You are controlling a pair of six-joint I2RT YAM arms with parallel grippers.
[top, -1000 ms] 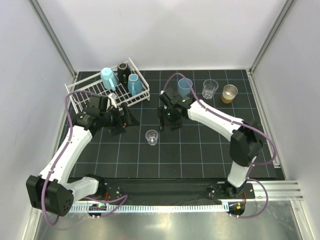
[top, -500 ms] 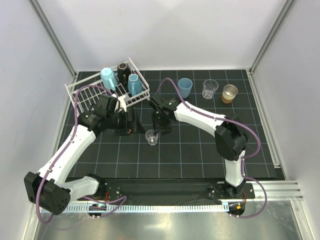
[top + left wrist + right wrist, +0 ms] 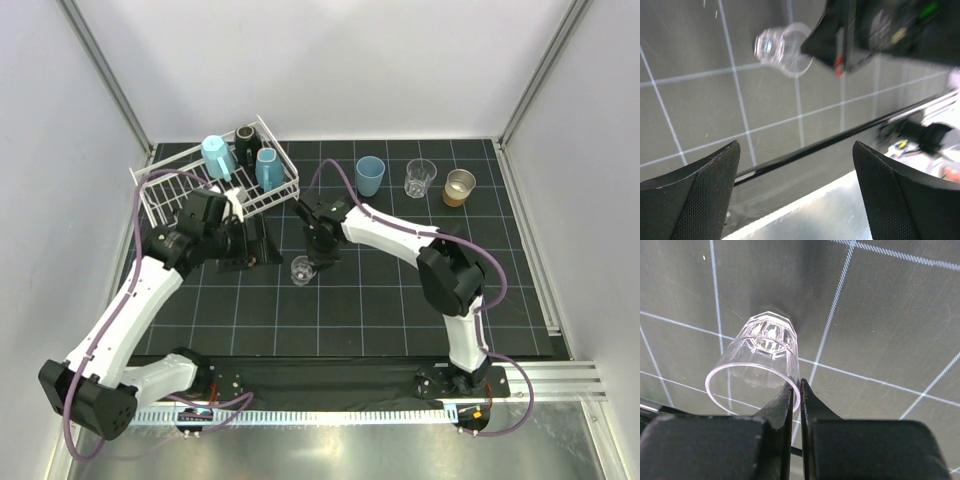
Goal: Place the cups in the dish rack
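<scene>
Right claw (image 3: 800, 395): narrow, pinching rim wall of clear glass (image 3: 762, 357). Glass mouth-up on tabletop (image 3: 400, 300), near centre. Dish rack (image 3: 165, 195) lies far-left of claw, well apart. Left claw (image 3: 795, 200): spread wide, empty, nearer rack.

No legible text, label, brand or number in any view. Left wrist view, upper right of frame: pale and green marks on the black body of the right gripper (image 3: 808, 47), too blurred to read. Top view, bottom of frame: small coloured specks along the base rail (image 3: 330, 413), too small to read.
</scene>
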